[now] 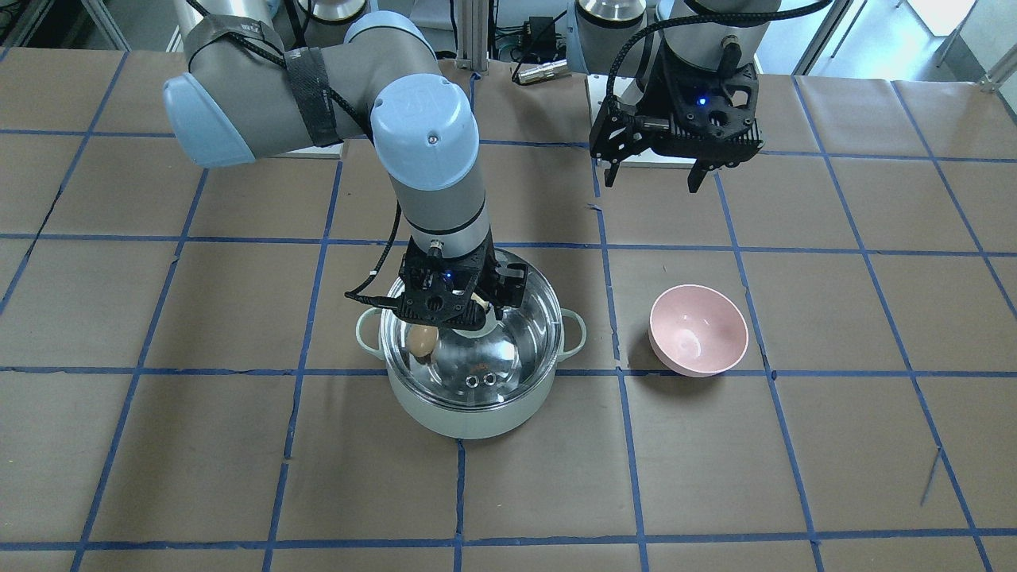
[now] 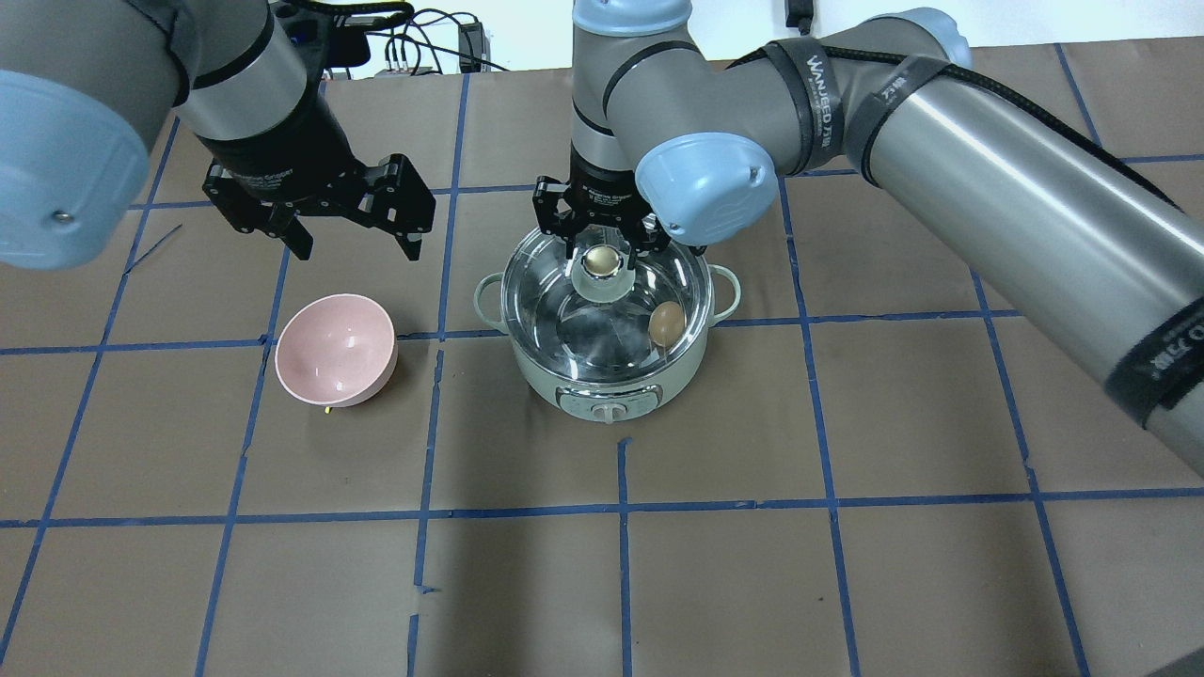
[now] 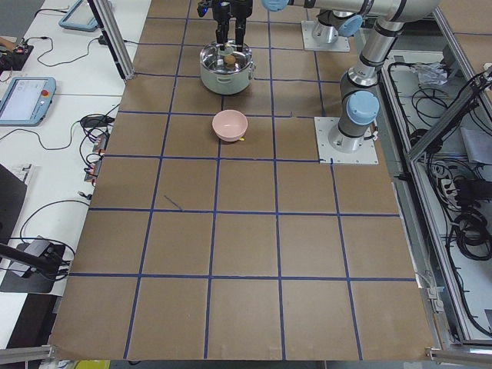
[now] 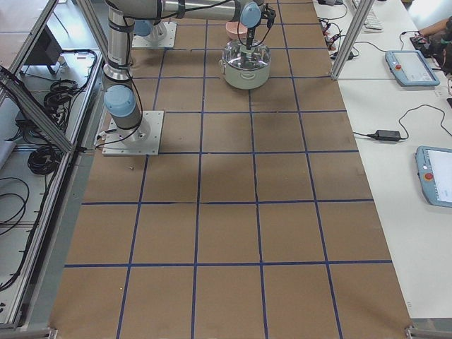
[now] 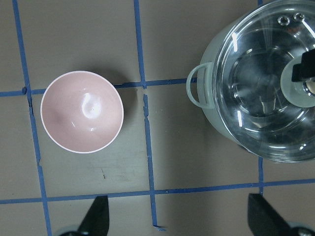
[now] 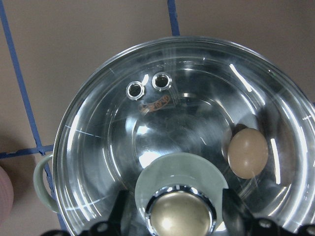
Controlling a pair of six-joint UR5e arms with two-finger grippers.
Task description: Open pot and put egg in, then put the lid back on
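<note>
While the right gripper (image 2: 605, 248) hangs straight down over the pot (image 2: 602, 390), we see its two fingers (image 6: 119, 219) spread to either side of the lid's knob (image 6: 179, 214). The right wrist view shows a thin gap on each side, i.e. it flanks the knob w/o pinching it. The glass lid (image 6: 197, 118) sits flat on the pot's rim, closed, w/ its two metal vent holes (image 6: 134, 90) on the side away from the robot. Under the glass the egg (image 2: 666, 322) lies inside the pot on the shiny steel bottom, off-centre toward the robot's right, close to the wall and apart from the knob. The pot stands upright on the brown-paper table (image 2: 847, 451) w/ its blue tape grid, a loop handle (image 5: 198, 83) on each side and a small dial panel (image 2: 607, 410) on the wall facing the robot. On the robot's left of the pot, near but not touching, we have a pink bowl (image 2: 334, 350), upright. The left gripper (image 2: 357, 246) hovers above the table just beyond that bowl, jaws wide apart and gripping nothing. Its wrist cam looks down on the bowl and the pot's left handle, both fingertips showing far apart at the bottom edge.
</note>
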